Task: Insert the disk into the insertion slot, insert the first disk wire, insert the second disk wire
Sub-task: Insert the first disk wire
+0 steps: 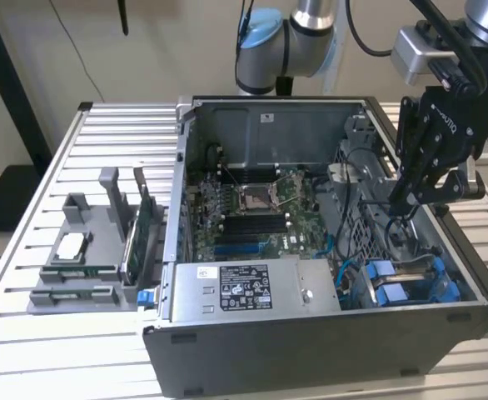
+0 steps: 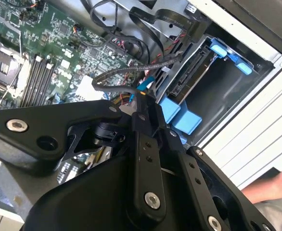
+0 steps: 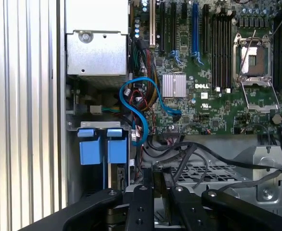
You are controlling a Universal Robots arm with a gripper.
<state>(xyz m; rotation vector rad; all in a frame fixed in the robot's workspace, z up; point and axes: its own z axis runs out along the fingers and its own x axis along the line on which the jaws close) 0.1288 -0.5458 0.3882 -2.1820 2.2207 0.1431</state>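
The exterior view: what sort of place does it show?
Probably a robotics lab bench for computer assembly: an open computer case lies on a slatted metal table, a robot arm reaches over it, and a grey parts holder stands beside it.

White label (image 1: 242, 287) on power-supply box (image 1: 321, 279), print seemingly unreadable

Single silver-and-pale-blue jointed robot arm (image 1: 290, 33): joint sits high at top centre of the exterior view, last links run off toward the exterior view's right. Grey boxy camera block (image 1: 423, 52) is bolted at the wrist. Black link-bar gripper (image 1: 419, 198) hangs off the wrist, pointing down and canted slightly toward the exterior view's left. Both wrist views look along the gripper (image 2: 143, 98) (image 3: 161, 185) from behind: black links, silver pivot bolts (image 2: 17, 125).
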